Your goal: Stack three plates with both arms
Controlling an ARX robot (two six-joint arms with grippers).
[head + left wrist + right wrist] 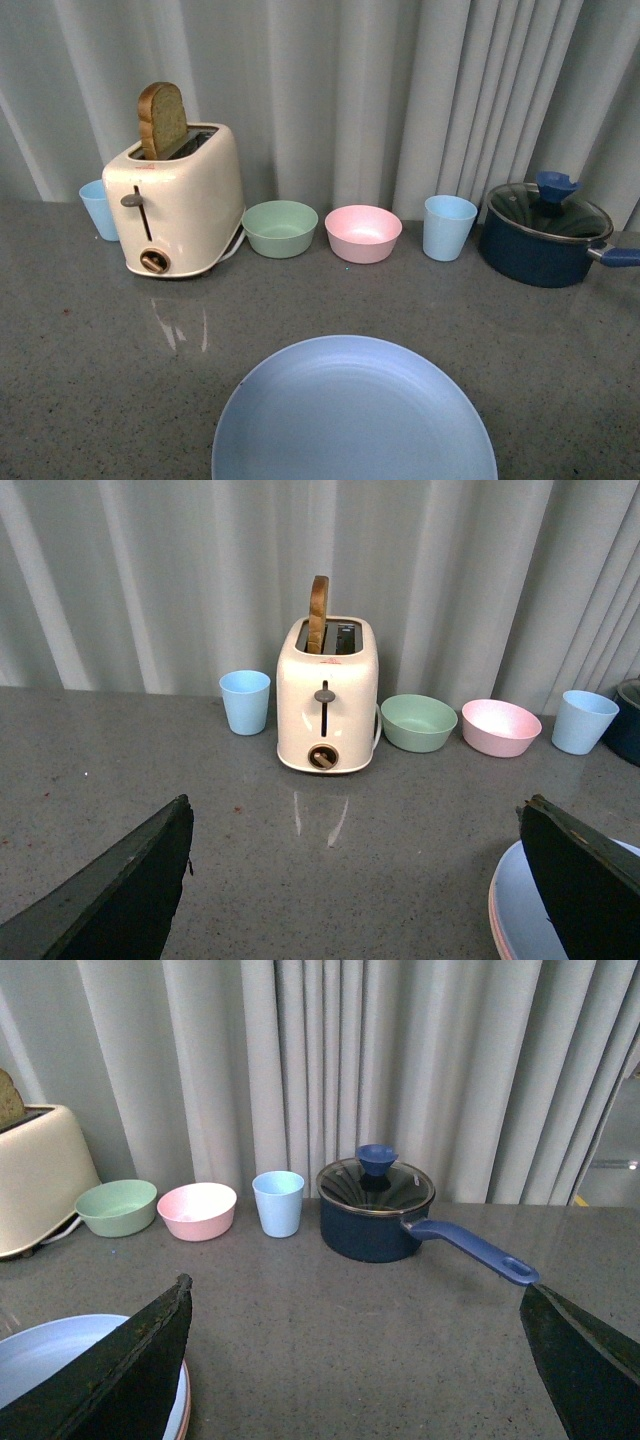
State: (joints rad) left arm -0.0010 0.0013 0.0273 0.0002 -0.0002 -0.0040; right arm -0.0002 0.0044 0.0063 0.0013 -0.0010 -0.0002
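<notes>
A light blue plate (pixel 352 415) lies on the grey counter at the near middle of the front view, and neither arm shows there. In the left wrist view the same plate (pixel 520 910) sits beside one dark finger (pixel 585 880), with a pink plate's rim (pixel 492 920) showing right under it. My left gripper (pixel 355 880) is open over bare counter. The right wrist view has the light blue plate (pixel 50 1360) behind one finger (pixel 120 1370), the pink rim (pixel 186 1405) beneath it. My right gripper (pixel 355 1360) is open and holds nothing.
Along the curtain stand a light blue cup (pixel 98 208), a cream toaster (pixel 180 205) with a bread slice, a green bowl (pixel 280 228), a pink bowl (pixel 363 233), another blue cup (pixel 449 227) and a dark blue lidded pot (pixel 545 233) with its handle pointing right.
</notes>
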